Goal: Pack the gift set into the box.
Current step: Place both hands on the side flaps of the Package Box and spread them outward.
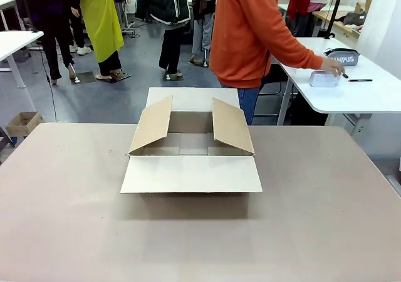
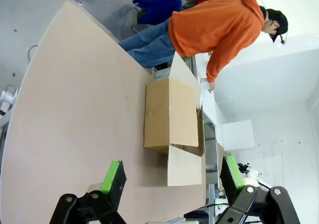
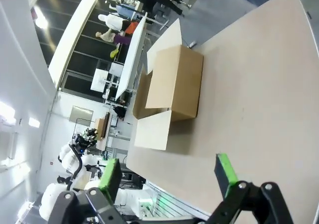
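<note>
Left pincer (image 2: 171, 167) and right pincer (image 3: 167, 164) are hanging spread and empty, flaps-open carton (image 1: 191, 175) is sitting on the surface (image 1: 75, 200), person's hand (image 1: 332, 65) is touching the gift set (image 1: 324, 79).

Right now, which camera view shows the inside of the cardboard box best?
The front view. It looks down into the open box, so its bare floor shows between the spread flaps. Both wrist views see the box from the side: mostly its outer walls and flaps, little of the inside.
</note>
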`<move>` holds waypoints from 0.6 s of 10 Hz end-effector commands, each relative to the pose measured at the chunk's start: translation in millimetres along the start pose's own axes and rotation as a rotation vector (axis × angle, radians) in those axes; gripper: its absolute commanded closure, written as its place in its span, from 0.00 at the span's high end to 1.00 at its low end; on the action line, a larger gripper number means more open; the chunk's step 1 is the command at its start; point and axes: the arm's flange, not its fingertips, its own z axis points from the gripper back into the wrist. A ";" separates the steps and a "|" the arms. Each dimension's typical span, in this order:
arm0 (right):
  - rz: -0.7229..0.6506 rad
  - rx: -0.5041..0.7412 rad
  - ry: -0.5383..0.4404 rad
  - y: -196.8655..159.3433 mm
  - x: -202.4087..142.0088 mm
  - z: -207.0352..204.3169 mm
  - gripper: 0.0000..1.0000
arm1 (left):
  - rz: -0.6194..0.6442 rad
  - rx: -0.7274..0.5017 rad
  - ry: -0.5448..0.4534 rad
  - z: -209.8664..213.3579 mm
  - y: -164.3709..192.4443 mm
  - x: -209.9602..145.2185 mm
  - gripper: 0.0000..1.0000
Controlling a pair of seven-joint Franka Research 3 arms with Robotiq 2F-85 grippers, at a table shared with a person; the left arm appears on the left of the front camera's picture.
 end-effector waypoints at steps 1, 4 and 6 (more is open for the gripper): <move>0.069 -0.066 0.016 14.3 2.4 -18.3 1.00 | -0.031 0.059 0.000 -15.6 -14.5 0.5 1.00; 0.475 -0.233 0.252 147.2 -13.9 -164.4 1.00 | -0.340 0.146 0.243 -115.8 -139.2 -16.7 1.00; 0.594 -0.319 0.319 190.7 -60.6 -275.4 1.00 | -0.436 0.262 0.400 -207.7 -183.6 -43.4 1.00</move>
